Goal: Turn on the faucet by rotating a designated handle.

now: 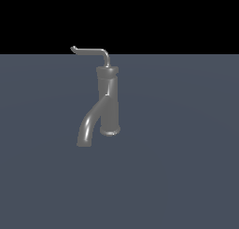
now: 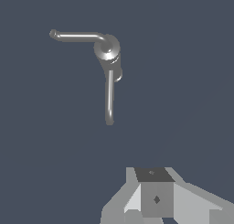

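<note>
The end effector hangs well apart from the faucet; whether spread, I cannot tell; approach the handle near its upturned tip; push sideways.

Blocky light-grey end effector, dark top panel, small diamond marking

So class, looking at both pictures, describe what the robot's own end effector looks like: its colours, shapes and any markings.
Only the wrist view shows it. The end effector is blocky and angular, in light and mid grey, with a darker grey top face. Small dark diamond-shaped marks sit on the top and front faces. No cables show, and the exterior view shows no arm.
</note>
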Robot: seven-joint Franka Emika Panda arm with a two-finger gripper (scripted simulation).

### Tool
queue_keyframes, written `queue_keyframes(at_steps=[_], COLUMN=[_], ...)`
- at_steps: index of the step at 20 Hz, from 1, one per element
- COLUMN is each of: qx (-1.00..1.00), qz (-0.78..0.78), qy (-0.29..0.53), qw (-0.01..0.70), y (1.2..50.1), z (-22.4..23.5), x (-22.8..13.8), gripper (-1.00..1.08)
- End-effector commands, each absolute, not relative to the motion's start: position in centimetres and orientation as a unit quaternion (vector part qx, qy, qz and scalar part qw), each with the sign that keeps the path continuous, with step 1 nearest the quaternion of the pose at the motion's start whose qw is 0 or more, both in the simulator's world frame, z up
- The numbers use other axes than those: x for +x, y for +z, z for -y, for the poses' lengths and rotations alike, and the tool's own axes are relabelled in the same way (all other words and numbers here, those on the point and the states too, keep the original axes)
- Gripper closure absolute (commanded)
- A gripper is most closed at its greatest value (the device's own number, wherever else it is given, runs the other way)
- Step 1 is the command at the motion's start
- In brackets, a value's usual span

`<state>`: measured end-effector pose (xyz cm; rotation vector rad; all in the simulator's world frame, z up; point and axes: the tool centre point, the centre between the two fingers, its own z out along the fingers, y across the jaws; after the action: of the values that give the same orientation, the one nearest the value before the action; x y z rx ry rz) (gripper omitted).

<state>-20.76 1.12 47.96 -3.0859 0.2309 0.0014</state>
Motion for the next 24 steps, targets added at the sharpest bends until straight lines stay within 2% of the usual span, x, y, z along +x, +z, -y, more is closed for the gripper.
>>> queue_keyframes(at_steps=[1,24], qx=[-0.994,-0.928], qz=[-0.102,-0.367], qy=[0.003,0.030], qw=[0.029,0.049], y=[47.7,43.7], z=[-1.4,-4.2], x=[-19.7,-9.4], gripper=[1.08,1.08])
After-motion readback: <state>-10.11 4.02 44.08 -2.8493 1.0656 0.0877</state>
